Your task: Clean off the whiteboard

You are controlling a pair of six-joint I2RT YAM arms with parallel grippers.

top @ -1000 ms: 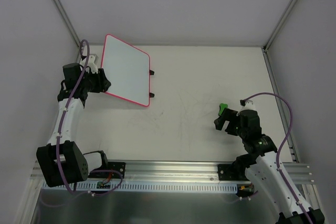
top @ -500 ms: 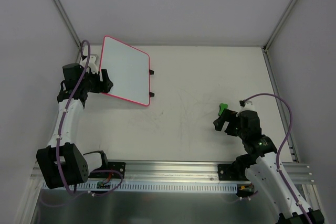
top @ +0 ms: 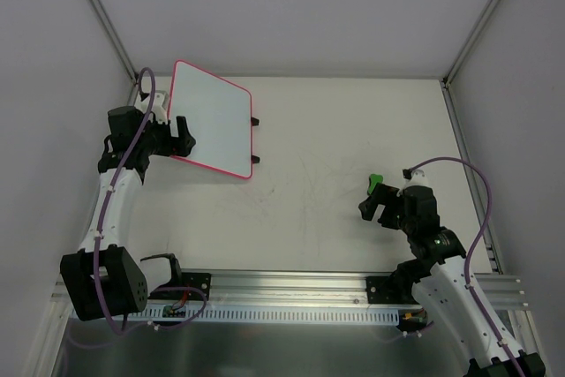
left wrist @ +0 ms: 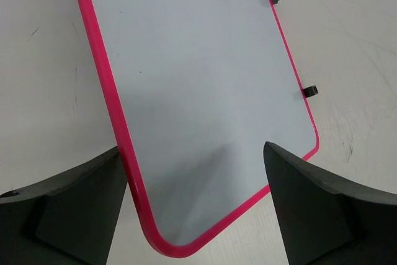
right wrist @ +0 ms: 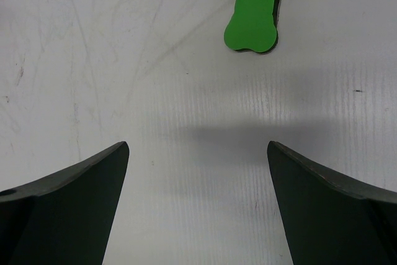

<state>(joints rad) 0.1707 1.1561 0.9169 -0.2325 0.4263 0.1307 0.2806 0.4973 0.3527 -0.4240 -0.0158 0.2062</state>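
The whiteboard stands tilted at the back left of the table, white with a pink-red frame and two black feet on its right side. Its surface looks blank. My left gripper is open at its near left corner. In the left wrist view that corner of the whiteboard lies between the spread fingers of my left gripper. The green bone-shaped eraser lies on the table at the right. My right gripper is open and empty just short of it. The eraser lies ahead of the right gripper.
The white table carries faint scuff marks. Grey walls enclose it at the back and sides. A metal rail with the arm bases runs along the near edge.
The left gripper's fingers have spread apart at the whiteboard's corner, and the board has shifted slightly. The right arm and the eraser have not moved.
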